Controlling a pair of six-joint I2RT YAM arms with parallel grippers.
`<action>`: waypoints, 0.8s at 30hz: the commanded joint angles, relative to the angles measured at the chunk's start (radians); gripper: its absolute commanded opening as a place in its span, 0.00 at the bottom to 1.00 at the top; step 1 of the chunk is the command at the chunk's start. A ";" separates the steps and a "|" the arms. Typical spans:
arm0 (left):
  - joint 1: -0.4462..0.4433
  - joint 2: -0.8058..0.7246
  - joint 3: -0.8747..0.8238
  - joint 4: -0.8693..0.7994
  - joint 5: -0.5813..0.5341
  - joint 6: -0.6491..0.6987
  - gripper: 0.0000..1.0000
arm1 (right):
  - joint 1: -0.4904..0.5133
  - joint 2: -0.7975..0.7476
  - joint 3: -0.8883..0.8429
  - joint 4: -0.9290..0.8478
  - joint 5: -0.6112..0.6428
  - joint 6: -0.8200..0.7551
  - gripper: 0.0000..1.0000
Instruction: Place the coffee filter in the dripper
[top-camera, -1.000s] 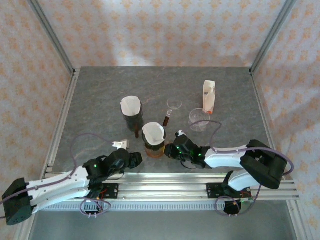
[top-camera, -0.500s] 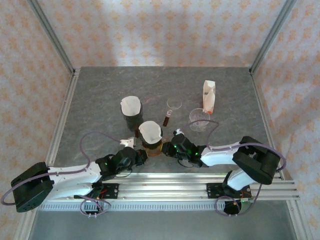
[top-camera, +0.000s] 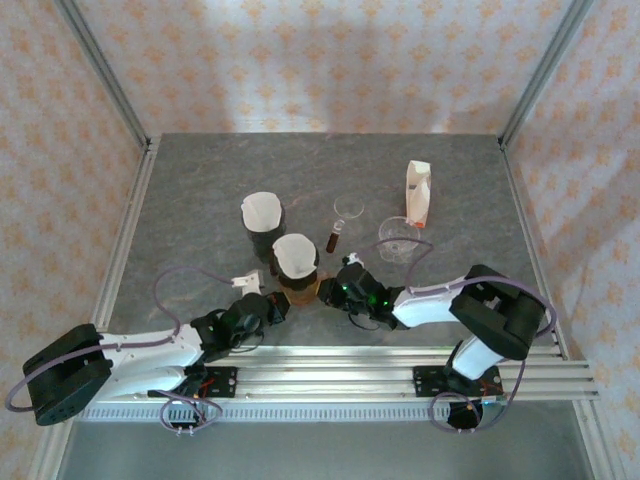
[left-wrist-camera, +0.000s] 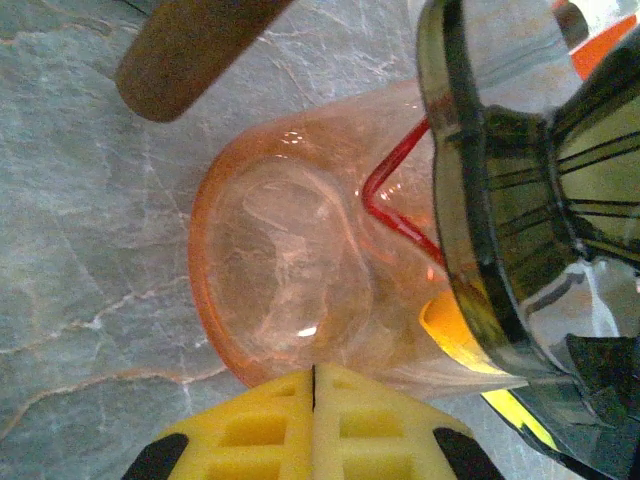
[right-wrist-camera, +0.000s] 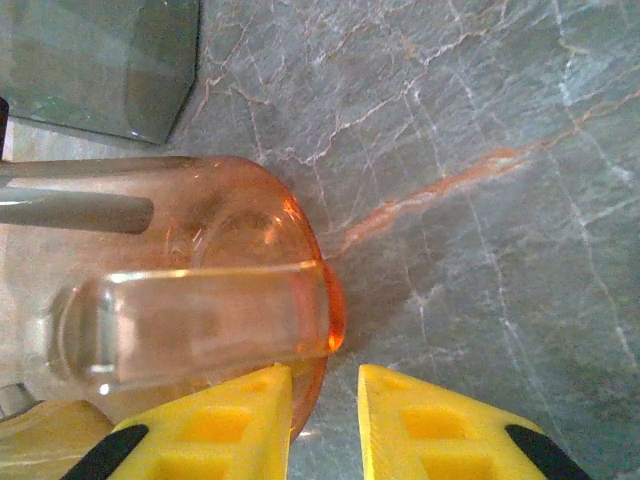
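A: Left gripper (left-wrist-camera: 313, 385). Fingers?

B: Together. Yellow pads (left-wrist-camera: 250, 430) meet with no gap and nothing is between them. The tips sit right at the base rim of the orange glass server (left-wrist-camera: 280, 270). Cannot tell whether they touch it.

A: Right gripper (right-wrist-camera: 325, 375)?

B: Fingers a little apart, narrow gap, bare table (right-wrist-camera: 480, 150) showing through it. Nothing clamped. The left-hand pad sits against the lower edge of the server, and the server's clear handle (right-wrist-camera: 190, 320) lies just above that pad, not between the two.

A: Where is the coffee filter (top-camera: 293, 254)?

B: Seen from the top camera, it sits white and open-mouthed in the dripper (left-wrist-camera: 540, 200), which is on top of the server. The two grippers flank the server low down, the left one at its near-left and the right one at its right. The filter is between them, up at the mouth, clear of both sets of fingers.

A: Anything else like it nearby?

B: A second filter (top-camera: 261, 210) stands in a dark holder just behind and to the left, apart from both grippers.
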 joint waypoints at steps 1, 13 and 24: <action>0.030 0.034 0.014 0.061 -0.040 -0.001 0.00 | -0.018 0.019 0.041 0.018 0.034 0.005 0.24; 0.085 0.107 0.045 0.096 -0.011 0.010 0.00 | -0.055 0.076 0.121 -0.002 0.021 -0.007 0.24; 0.133 0.132 0.065 0.099 0.014 0.028 0.00 | -0.076 0.125 0.165 -0.002 0.009 -0.003 0.25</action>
